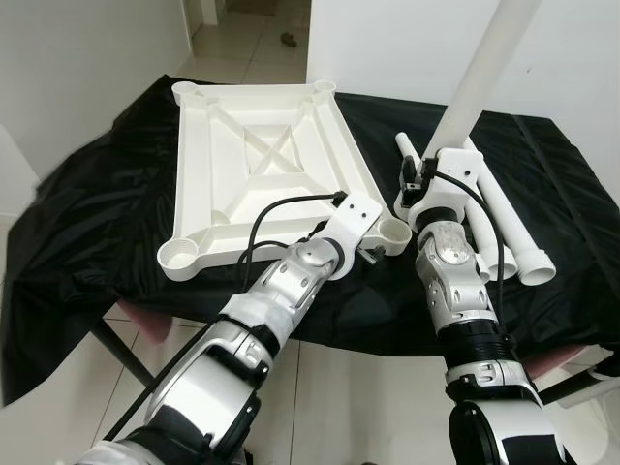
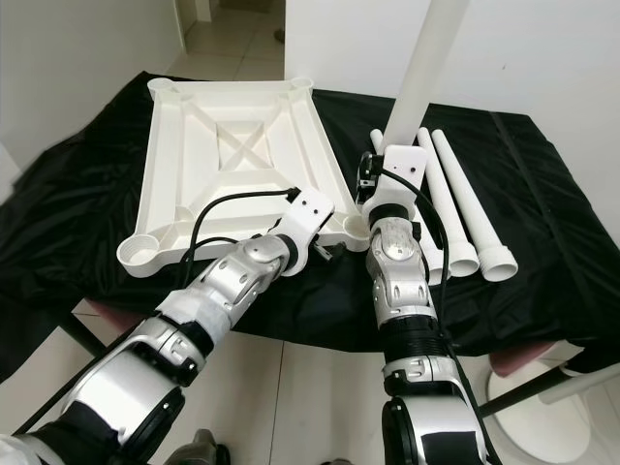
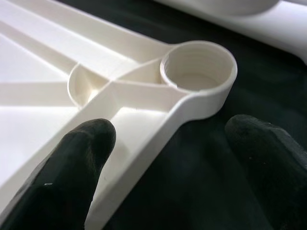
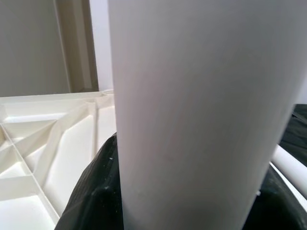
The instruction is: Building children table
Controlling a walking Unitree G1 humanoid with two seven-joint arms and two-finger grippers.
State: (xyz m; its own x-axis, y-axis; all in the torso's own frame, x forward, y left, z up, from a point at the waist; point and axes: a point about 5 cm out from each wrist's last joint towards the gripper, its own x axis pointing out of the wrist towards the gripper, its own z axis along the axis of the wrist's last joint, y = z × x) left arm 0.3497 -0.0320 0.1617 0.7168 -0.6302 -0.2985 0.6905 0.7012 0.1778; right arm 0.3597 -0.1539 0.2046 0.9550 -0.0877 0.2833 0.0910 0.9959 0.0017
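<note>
The white plastic table top (image 1: 262, 145) lies upside down on a black cloth. Its near right corner ends in a round leg socket (image 3: 197, 72). My left gripper (image 3: 168, 139) is open just short of that socket. One of its fingers (image 3: 76, 158) is over the rim's inner side and the other is over the cloth outside it. My right gripper (image 1: 441, 160) is shut on a long white leg (image 1: 484, 68). It holds the leg nearly upright, to the right of the socket. Up close, the same leg (image 4: 201, 105) hides most of the right wrist view.
Spare white legs (image 2: 465, 203) lie side by side on the black cloth (image 1: 87, 203) to the right of my right arm. The cloth's front edge runs just under both forearms, with tiled floor (image 1: 320, 387) below. A white round base (image 2: 542, 387) stands at the lower right.
</note>
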